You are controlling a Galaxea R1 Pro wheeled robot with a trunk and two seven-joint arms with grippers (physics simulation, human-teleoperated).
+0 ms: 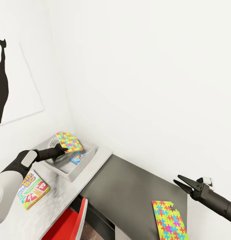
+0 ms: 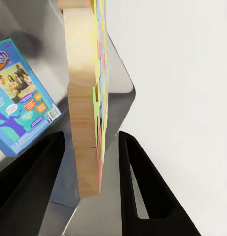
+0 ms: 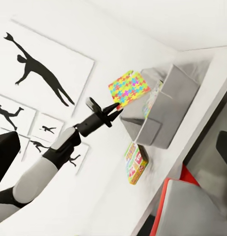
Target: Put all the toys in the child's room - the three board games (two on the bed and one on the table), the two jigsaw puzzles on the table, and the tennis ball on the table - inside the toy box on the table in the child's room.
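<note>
Head view: the left gripper [image 1: 63,149] at the middle left pinches the lower corner of a jigsaw puzzle [image 1: 69,141], holding it tilted over the toy box [image 1: 82,163], its long axis running from upper left to lower right. A blue board game [image 1: 77,158] lies inside the box. Below the left arm, the Skip-Bo game [image 1: 32,190] lies flat on the pale table [image 1: 63,196], near its front edge. A second puzzle [image 1: 169,220] lies flat at the lower right on a dark surface [image 1: 129,190], its long axis pointing away from the camera, with open room around it. The right gripper [image 1: 182,183] hovers at the right with its fingers spread, holding nothing. A red chair [image 1: 68,226] sits at the bottom edge. Left wrist view: the puzzle [image 2: 86,98] is seen edge-on, upright, its wooden back toward the blue game [image 2: 22,96], between the two black fingers [image 2: 29,182]. Right wrist view: the left gripper [image 3: 113,112] at centre holds the puzzle [image 3: 128,87] by a corner beside the grey box [image 3: 162,113]; the Skip-Bo game [image 3: 136,162] sits just below it.
</note>
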